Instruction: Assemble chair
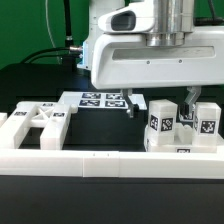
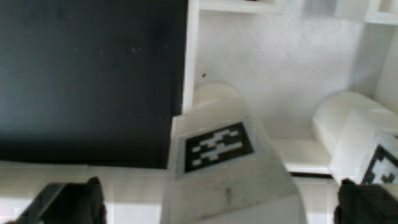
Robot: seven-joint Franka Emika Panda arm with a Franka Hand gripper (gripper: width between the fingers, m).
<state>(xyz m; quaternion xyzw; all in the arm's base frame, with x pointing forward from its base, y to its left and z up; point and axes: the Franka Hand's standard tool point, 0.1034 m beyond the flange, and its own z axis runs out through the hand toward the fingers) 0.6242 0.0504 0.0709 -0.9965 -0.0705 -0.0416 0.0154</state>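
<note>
Loose white chair parts lie on the black table. An upright tagged block (image 1: 160,126) (image 2: 221,150) stands right of centre in the exterior view. My gripper (image 1: 160,104) (image 2: 228,206) is open and hangs over it, one dark finger (image 2: 71,205) on each side, and I see no contact with the block. More tagged blocks (image 1: 205,122) (image 2: 363,140) stand close by on the exterior view's right. A flat slotted panel (image 1: 35,122) lies at the exterior view's left.
The marker board (image 1: 102,100) lies behind the parts at the centre. A long plain white rail (image 1: 110,160) runs along the front. Black cables hang at the back left. The wrist view shows bare black table (image 2: 89,80) beside the block.
</note>
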